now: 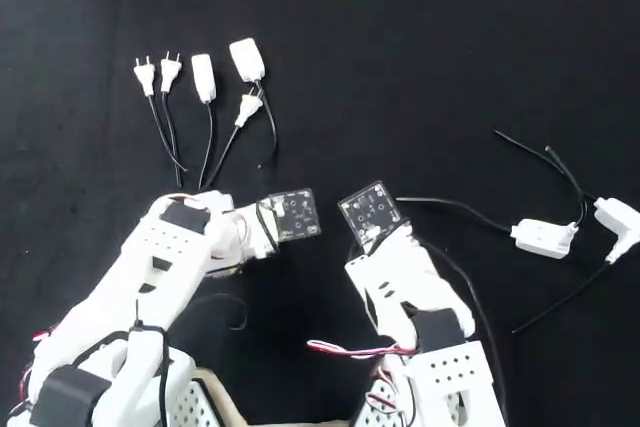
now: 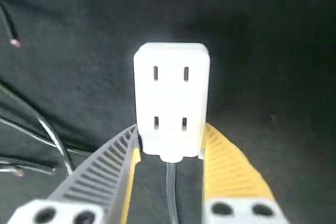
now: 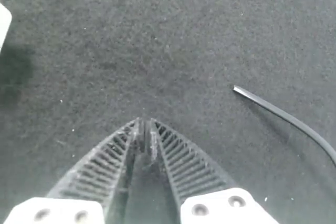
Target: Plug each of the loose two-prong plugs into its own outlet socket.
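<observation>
The left gripper [image 2: 170, 132] was clenched on the cord end of a white rectangular plastic socket block [image 2: 170, 85], squeezing it from both sides; the block's face showed two pairs of slots, one pair above the other; a pale cord [image 2: 170, 182] ran from the gripped end back into the gripper; the block hung over the black cloth-covered table [image 2: 273, 35], with thin dark wires [image 2: 50, 129] lying on the cloth off to one side.

The right gripper [image 3: 144, 129] was pinched together on nothing, its ribbed tips touching just above the cloth; the cut end of a thin black cable [image 3: 283, 116] lay near it, well apart from the tips.

In the high view the left arm [image 1: 170, 247] and the right arm [image 1: 410, 282] stood side by side at the near edge, their wrists close together at the middle of the table; far on the left side lay two white two-prong plugs on black cords [image 1: 158, 72], side by side, then a narrow white socket block [image 1: 203, 77], then a wider white socket block [image 1: 247, 59] with a third white plug [image 1: 248, 107] just beside it, prongs towards it; well apart on the right side lay another white block [image 1: 543, 238] and a white corded piece [image 1: 617, 217], whose kind I could not tell.
</observation>
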`<state>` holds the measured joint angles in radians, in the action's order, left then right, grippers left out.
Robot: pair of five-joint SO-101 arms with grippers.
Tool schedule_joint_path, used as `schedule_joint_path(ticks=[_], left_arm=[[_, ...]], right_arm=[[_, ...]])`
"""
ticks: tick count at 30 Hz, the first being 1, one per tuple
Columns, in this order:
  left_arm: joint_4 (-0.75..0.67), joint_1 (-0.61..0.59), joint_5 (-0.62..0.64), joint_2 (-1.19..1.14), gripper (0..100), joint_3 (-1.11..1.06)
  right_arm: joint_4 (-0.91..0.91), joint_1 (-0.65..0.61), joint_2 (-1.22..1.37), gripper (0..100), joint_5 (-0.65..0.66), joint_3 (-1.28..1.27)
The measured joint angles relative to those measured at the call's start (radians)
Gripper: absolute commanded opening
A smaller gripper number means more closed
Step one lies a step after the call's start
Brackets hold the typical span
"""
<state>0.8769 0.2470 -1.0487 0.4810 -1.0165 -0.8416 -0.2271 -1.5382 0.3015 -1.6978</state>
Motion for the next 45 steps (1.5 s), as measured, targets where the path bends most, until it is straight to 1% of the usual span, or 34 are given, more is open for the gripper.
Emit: schedule_joint_path(ticks=[2, 4, 5, 6, 8, 9, 11, 14, 17, 19, 20, 22, 24, 26, 28, 32, 37, 42, 45], left_arm=[[0.000, -0.014, 0.012, 0.000, 37, 0.000], [0.000, -0.032, 0.014, 0.000, 47, 0.000], [0.002, -0.038, 0.017, 0.000, 50, 0.000], [0.012, -0.044, 0.020, 0.000, 50, 0.002], [0.048, -0.049, 0.031, 0.000, 48, 0.006], [0.068, -0.049, 0.057, 0.000, 45, 0.015], [0.100, -0.054, 0.129, 0.020, 39, 0.038], [0.146, -0.077, 0.281, 0.103, 26, 0.060], [0.224, -0.138, 0.402, 0.238, 14, 0.060], [0.288, -0.196, 0.476, 0.347, 8, 0.057], [0.315, -0.230, 0.516, 0.404, 7, 0.044], [0.347, -0.313, 0.578, 0.514, 7, 0.005], [0.356, -0.404, 0.603, 0.609, 8, -0.051], [0.348, -0.479, 0.611, 0.681, 9, -0.124], [0.293, -0.517, 0.612, 0.732, 9, -0.221], [0.196, -0.529, 0.612, 0.783, 9, -0.382], [0.176, -0.537, 0.612, 0.819, 9, -0.439], [0.176, -0.540, 0.612, 0.864, 9, -0.468], [0.176, -0.548, 0.612, 0.901, 9, -0.488]], right_arm=[[0.000, 0.000, 0.000, 1.2, 0.000, 0.000], [0.000, 0.000, 0.000, 1.2, 0.000, 0.000], [0.000, 0.000, 0.000, 1.2, 0.000, 0.000], [0.000, 0.000, 0.000, 1.2, 0.000, 0.000], [0.000, 0.000, 0.000, 1.2, 0.000, 0.000], [0.000, 0.000, 0.000, 1.2, 0.000, 0.000], [0.000, 0.000, 0.000, 1.2, 0.000, 0.000], [0.000, 0.000, 0.000, 1.2, 0.000, 0.000], [0.000, 0.002, 0.000, 1.2, 0.000, 0.000], [0.000, 0.015, 0.000, 1.2, 0.000, 0.000], [0.000, 0.017, 0.000, 1.2, -0.002, 0.000], [0.000, 0.018, 0.000, 1.2, 0.000, 0.012], [-0.008, 0.023, 0.000, 1.2, -0.008, 0.046], [-0.026, 0.021, 0.003, 1.2, -0.044, 0.100], [-0.038, 0.023, 0.032, 1.2, -0.075, 0.166], [-0.041, 0.008, 0.233, 1.2, -0.097, 0.342], [0.000, -0.044, 0.641, 1.2, -0.157, 0.626], [0.031, -0.140, 1.083, 1.3, -0.181, 0.933], [0.037, -0.175, 1.327, 1.4, -0.276, 1.117]])
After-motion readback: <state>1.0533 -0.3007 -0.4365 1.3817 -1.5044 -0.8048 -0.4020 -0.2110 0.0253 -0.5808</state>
